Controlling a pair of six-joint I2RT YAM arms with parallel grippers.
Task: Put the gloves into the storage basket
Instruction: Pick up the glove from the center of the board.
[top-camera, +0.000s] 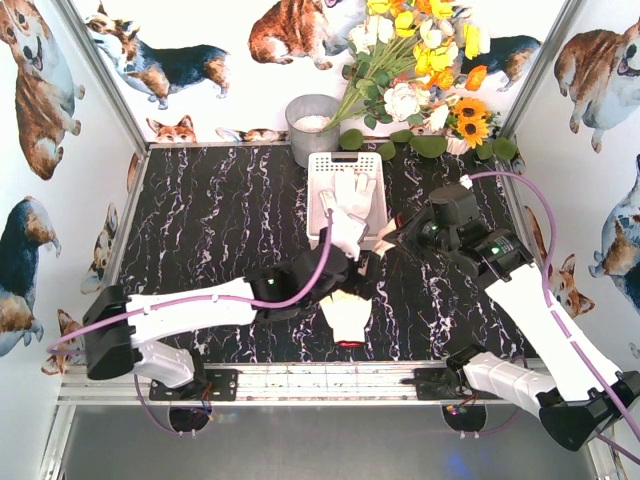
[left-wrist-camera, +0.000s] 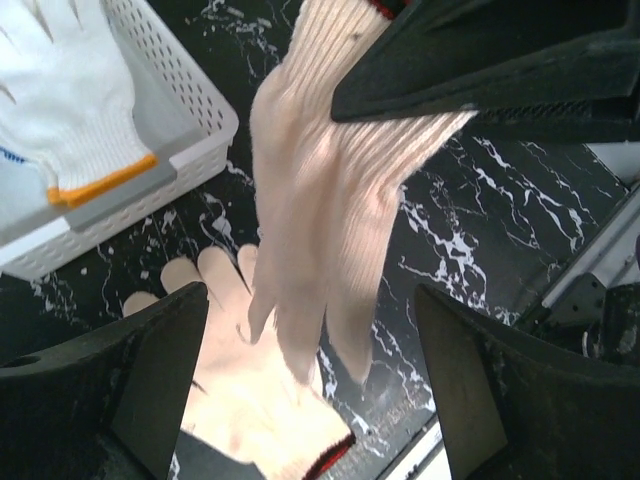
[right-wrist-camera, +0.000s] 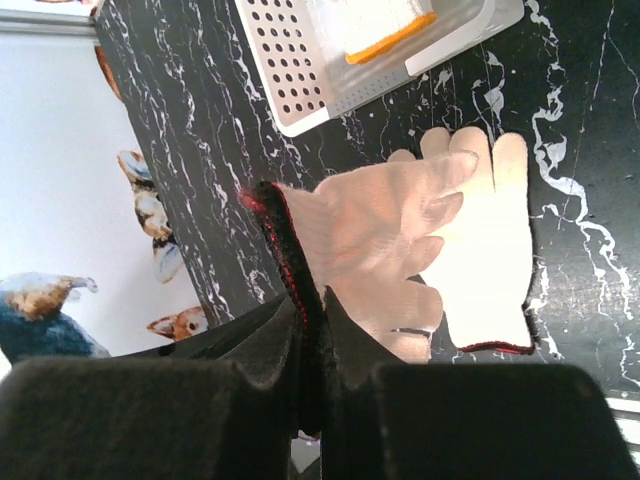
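Your right gripper (right-wrist-camera: 310, 315) pinches the cuff of a glove (right-wrist-camera: 370, 225) hanging inside your wide-open left gripper (left-wrist-camera: 310, 330), basket (top-camera: 318, 190) at its 12 o'clock, another glove (top-camera: 347, 312) on the tabletop (top-camera: 220, 220) at 6.

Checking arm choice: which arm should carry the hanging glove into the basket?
Left. The right gripper pinches the hanging glove by its cuff near the basket; the left gripper is open, ready to take it.

The storage basket (top-camera: 322, 170) holds a first glove (top-camera: 355, 190). The bucket (top-camera: 312, 130) stands at its eleven o'clock, the flowers (top-camera: 420, 70) at one. A second glove (top-camera: 347, 315) lies on the table (top-camera: 220, 220) at six, with a third glove (top-camera: 347, 235) above it.
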